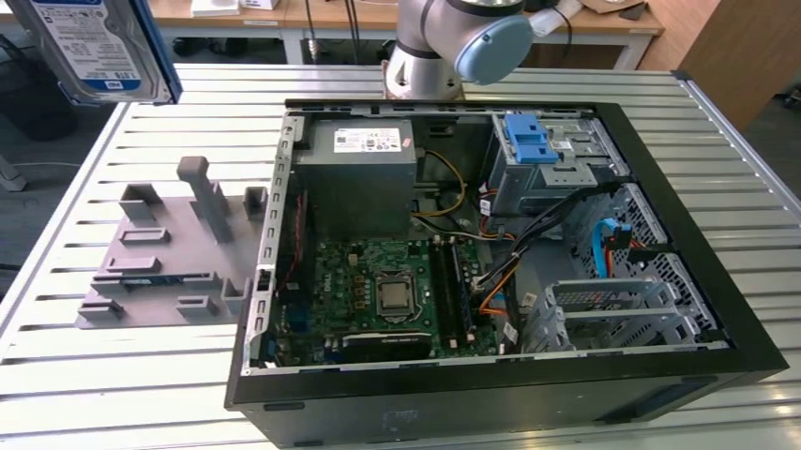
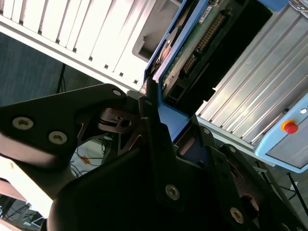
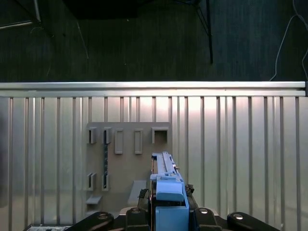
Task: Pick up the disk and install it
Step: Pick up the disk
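Exterior view: light even, bright, from overhead; shadows soft. Table [image 1: 150, 375] slats glare pale, case [image 1: 501, 412] interior in soft shadow. At 11 o'clock, disk [image 1: 94, 47] close to lens, blurred. First wrist view: bright band along table rim, floor [image 3: 144, 43] dark. Second wrist view: my gripper [image 2: 175, 115] near-black, out of focus.

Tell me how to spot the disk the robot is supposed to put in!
Find the open black computer case, then the grey holder plate on the exterior view's left of it. High above that plate hangs the disk, clamped in the gripper: flat, blue-framed with a blue-and-white label, unlike the grey power-supply box.
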